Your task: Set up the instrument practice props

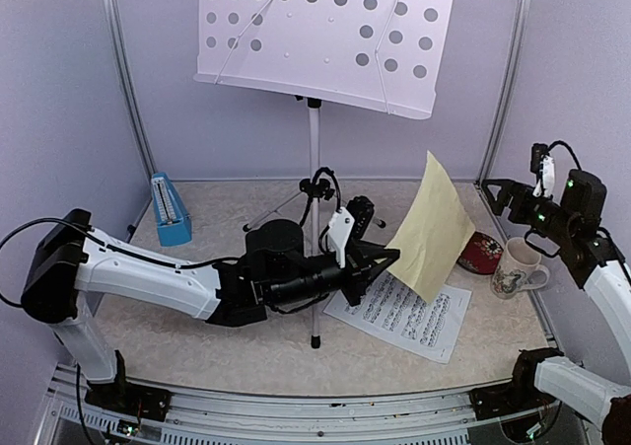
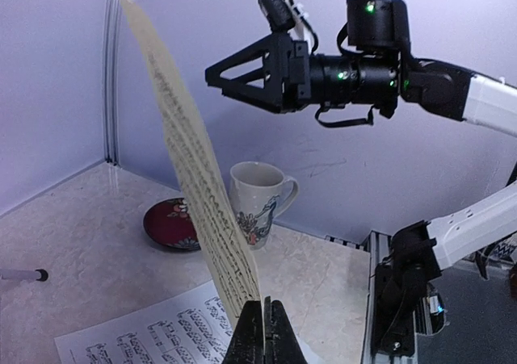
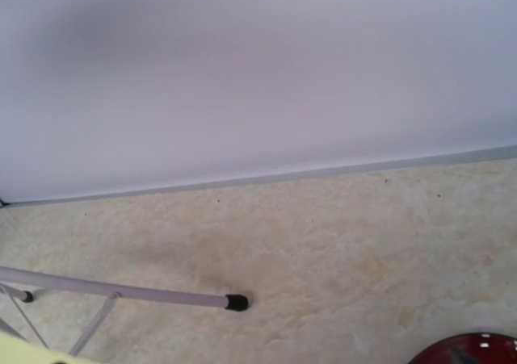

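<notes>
Over the right half of the surface (image 1: 197, 341): yellow sheet (image 1: 434, 228) pinched at its lower edge in fully closed left fingers (image 2: 250, 340), standing steeply. Flat beneath: white sheet (image 1: 409, 317). Above right edge: right fingers (image 1: 503, 195) spread wide, holding nothing. Left rear corner: metronome (image 1: 171, 208).

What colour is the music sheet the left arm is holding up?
The sheet is pale yellow, clearest in the top external view.

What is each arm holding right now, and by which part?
The left gripper is shut on the yellow printed music sheet, pinching it at its lower edge. The right gripper is open and holds nothing.
</notes>
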Controlling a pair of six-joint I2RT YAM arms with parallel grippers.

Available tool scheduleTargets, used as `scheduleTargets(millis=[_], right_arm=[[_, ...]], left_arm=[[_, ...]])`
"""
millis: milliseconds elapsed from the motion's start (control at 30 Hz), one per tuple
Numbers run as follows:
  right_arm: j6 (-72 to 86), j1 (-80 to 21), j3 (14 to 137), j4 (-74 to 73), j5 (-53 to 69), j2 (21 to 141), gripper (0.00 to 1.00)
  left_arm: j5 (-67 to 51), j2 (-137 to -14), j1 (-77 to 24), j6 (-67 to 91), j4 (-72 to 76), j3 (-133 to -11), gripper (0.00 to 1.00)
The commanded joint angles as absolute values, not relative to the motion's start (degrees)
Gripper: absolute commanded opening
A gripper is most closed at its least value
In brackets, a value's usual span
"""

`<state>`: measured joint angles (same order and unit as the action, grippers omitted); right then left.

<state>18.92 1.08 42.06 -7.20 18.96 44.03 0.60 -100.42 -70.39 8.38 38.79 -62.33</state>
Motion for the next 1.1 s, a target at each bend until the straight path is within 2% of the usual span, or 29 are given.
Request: scheduleTargets(millis=[0, 133, 233, 367, 500, 633, 767, 1067], right_arm=[[17.82, 1.85, 43.76, -8.71, 19.46, 44.32, 1.0], [18.31, 1.85, 43.78, -6.29, 24.2, 45.38, 1.0], [18.88, 1.36, 43.76, -3.96, 30.48, 47.74, 0.96], [17.12, -2.17, 43.6, -1.0, 33.3, 47.37, 0.92], [11.48, -10.34, 45.17, 0.43, 31.32, 46.09, 0.91], [3.07, -18.12, 47.93, -2.87, 29.34, 45.71, 0.91], [-1.6, -22.2, 47.1, -4.69, 30.02, 43.99, 0.91], [-7.96, -29.37, 48.22, -7.09, 28.95, 44.96, 0.91]], left_arm=[[6.43, -94.24, -71.76, 12.94, 44.88, -57.51, 0.0], [10.99, -89.78, -71.55, 20.32, 49.61, -51.89, 0.0], [16.06, -87.17, -72.55, 25.31, 52.24, -49.57, 0.0], [29.52, -85.85, -75.96, 25.18, 49.16, -52.44, 0.0], [40.36, -86.64, -77.85, 25.83, 44.51, -57.26, 0.0], [44.62, -87.73, -77.89, 28.8, 39.98, -61.65, 0.0], [46.5, -89.11, -77.8, 28.78, 41.6, -63.57, 0.0], [44.55, -94.65, -76.97, 28.19, 39.04, -71.0, 0.0]])
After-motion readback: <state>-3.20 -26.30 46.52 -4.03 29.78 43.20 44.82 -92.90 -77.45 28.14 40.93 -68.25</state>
